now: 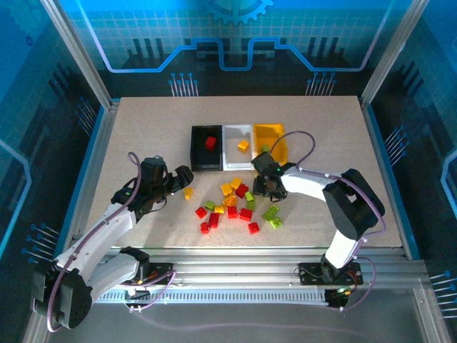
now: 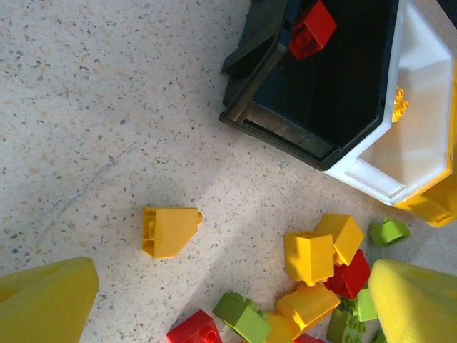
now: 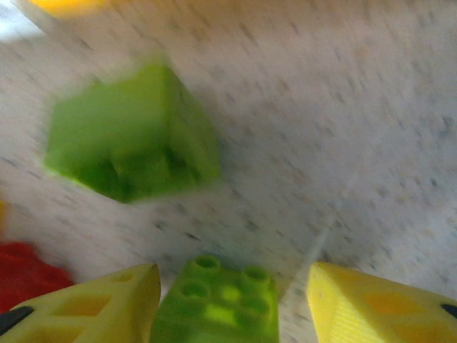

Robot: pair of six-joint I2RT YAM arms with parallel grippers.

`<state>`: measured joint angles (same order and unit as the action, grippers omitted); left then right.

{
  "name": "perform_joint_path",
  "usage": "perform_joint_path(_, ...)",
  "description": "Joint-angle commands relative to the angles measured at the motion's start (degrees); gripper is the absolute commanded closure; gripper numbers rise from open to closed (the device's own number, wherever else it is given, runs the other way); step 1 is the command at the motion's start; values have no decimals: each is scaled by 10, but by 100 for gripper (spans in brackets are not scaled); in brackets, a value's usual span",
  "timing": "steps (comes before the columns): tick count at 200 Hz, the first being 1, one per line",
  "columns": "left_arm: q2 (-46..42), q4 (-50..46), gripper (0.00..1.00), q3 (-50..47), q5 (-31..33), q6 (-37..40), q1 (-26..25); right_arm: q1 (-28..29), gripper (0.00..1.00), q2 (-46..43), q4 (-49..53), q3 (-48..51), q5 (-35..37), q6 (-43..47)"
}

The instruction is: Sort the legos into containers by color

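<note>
**Pinching the green brick squarely before the lift**

Fingers [image 3: 93,307] of the right gripper [image 3: 228,307] stand apart around a green brick [image 3: 214,304] that sits studs up. One finger looks to touch it and a sliver of table [image 3: 371,107] shows at the other, so I judge it not clamped.

To do this well, centre the brick so both pads meet flat sides. Squeeze without skewing it, then lift straight up, clear of the second green brick [image 3: 132,136] just beyond.

The yellow bin [image 1: 275,132] seems the place for it (a red piece [image 1: 211,142] lies in the black bin [image 1: 196,150], a yellow piece [image 1: 243,145] in the white bin [image 1: 234,160]).

The left gripper [image 2: 228,286] hangs wide open above a lone yellow brick [image 2: 170,231], apart from the pile [image 1: 228,207].

The right wrist view is blurred, and the frame edge cuts off the near part of the straddled brick, so pad contact cannot be confirmed. From above, the arm covers those fingertips. What lies in the yellow bin is hard to make out.
</note>
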<state>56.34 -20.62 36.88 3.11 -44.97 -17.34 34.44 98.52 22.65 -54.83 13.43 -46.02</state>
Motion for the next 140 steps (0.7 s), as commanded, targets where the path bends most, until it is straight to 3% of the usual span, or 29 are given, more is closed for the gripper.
perform_joint_path(1,5,10,1,-6,-13,-4,6,-1,41,-50,23,20,22,5)
perform_joint_path(75,21,16,1,-2,-22,-6,7,-12,44,-21,21,12,7,13)
perform_joint_path(140,21,22,1,-2,-19,-5,9,-11,67,-36,31,-2,23,41)
